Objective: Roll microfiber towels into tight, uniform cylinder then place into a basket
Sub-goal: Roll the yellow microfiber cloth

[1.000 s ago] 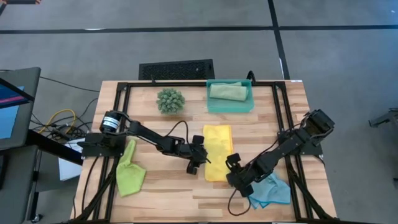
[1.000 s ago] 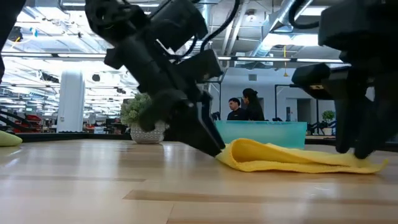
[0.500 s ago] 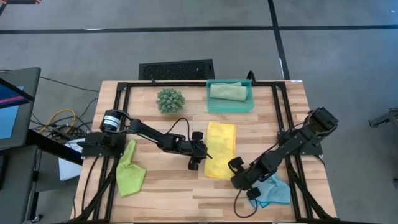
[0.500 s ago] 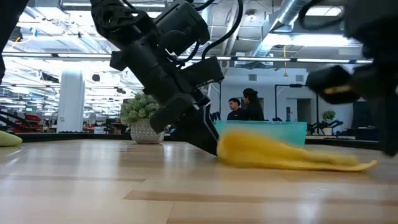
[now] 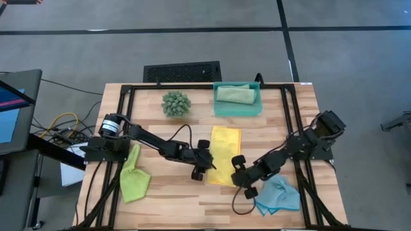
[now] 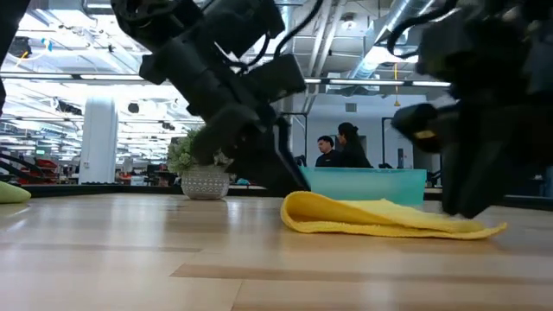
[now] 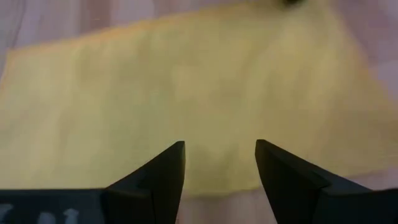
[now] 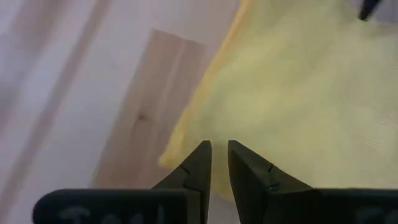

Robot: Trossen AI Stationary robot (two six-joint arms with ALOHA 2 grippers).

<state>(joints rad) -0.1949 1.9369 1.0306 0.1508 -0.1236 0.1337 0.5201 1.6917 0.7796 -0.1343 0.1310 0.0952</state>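
Yellow towel point(image 5: 225, 154) lies flat on the tabletop point(image 5: 167, 199); left pincer point(image 5: 203, 168), spread wide and empty, flanks one edge, right pincer point(image 5: 239, 173), nearly closed, the opposite corner.

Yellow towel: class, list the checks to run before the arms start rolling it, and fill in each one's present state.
1. Yellow towel lies flat on the table: not ok, its near edge is curled up in the low view.
2. Left claw open at the towel's edge: ok.
3. Right claw at the towel's near corner: ok.
4. Right claw gripping cloth: cannot tell.
5. Basket has room: ok, one rolled sage towel inside.
6. Blue towel clear of the yellow one: ok.
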